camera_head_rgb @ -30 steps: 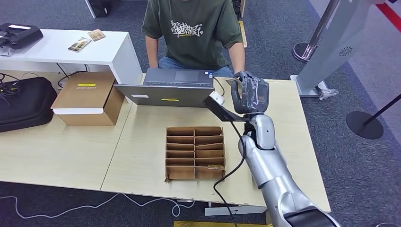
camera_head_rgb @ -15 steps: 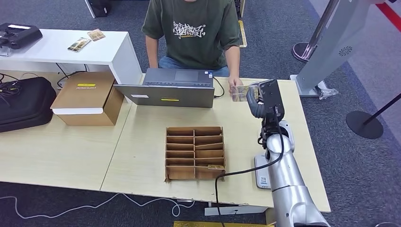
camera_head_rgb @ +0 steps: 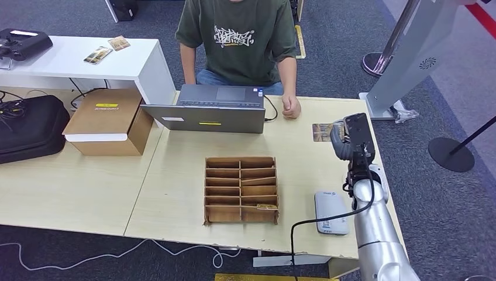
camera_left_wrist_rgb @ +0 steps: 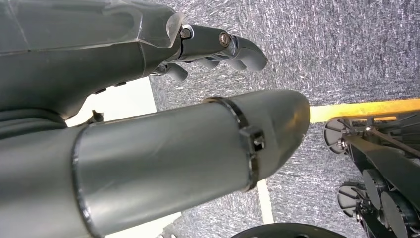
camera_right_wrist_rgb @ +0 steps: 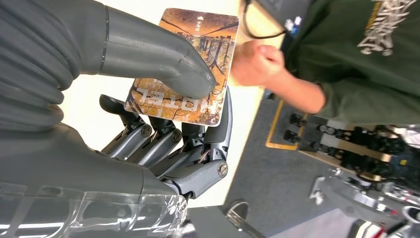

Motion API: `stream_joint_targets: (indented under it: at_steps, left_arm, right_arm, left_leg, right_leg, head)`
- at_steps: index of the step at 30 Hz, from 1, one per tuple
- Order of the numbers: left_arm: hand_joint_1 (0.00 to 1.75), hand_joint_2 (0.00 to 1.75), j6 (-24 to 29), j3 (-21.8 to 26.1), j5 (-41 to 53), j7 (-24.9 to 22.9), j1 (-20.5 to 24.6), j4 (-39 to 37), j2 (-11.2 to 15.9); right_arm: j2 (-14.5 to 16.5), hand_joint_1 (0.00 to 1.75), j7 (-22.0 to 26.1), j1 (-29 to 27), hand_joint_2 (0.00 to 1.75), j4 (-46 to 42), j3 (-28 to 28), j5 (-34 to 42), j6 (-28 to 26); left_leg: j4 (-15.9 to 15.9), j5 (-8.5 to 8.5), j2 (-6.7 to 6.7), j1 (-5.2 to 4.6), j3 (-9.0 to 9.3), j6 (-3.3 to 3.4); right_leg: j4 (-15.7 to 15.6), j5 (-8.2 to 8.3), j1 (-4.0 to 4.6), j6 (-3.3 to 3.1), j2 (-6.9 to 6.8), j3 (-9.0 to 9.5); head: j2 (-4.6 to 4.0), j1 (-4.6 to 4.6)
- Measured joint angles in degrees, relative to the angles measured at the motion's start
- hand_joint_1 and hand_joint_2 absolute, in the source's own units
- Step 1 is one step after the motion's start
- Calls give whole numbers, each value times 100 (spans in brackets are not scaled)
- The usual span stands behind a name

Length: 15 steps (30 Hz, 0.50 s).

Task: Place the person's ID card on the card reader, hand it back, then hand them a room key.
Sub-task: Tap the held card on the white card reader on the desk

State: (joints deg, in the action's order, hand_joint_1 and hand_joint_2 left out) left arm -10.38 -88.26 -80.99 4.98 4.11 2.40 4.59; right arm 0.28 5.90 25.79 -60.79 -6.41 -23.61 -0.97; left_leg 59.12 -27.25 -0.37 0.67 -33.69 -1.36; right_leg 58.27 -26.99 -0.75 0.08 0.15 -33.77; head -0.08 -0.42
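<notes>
One silver arm rises in the head view, its right hand (camera_head_rgb: 345, 137) lifted above the pale wooden table (camera_head_rgb: 175, 187), holding the ID card (camera_head_rgb: 321, 132) at its 9 o'clock. The white, rounded card reader (camera_head_rgb: 331, 212) lies at 6 o'clock, the slotted cardboard organizer (camera_head_rgb: 241, 189) well apart at 8. A person's fist (camera_head_rgb: 290, 108) rests beside the grey laptop (camera_head_rgb: 210, 110).

Right wrist view: thumb and dark fingers (camera_right_wrist_rgb: 168, 144) pinch the glossy orange-brown card.

Left wrist view: left hand (camera_left_wrist_rgb: 218, 47) hangs over grey carpet, fingers loosely curled, holding nothing.
</notes>
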Motion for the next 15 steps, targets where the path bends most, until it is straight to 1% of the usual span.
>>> stream_joint_targets:
  at_steps: [5,15]
  left_arm:
    - [0,0,32,0,-29,0,0,1,-26]
    - [0,0,63,0,-78,0,1,0,-73]
  right_arm:
    - [-61,175,-74,-351,175,-175,-106,51,8]
    - [-51,175,-335,-1481,175,-1097,-255,-128,-39]
  left_leg:
    - [0,-1,0,0,0,1]
    - [0,-10,-2,-1,-6,2]
  right_leg:
    - [0,-3,0,1,-1,-1]
    - [-1,-8,0,5,-4,-1]
  head:
    - [1,1]
    - [1,0]
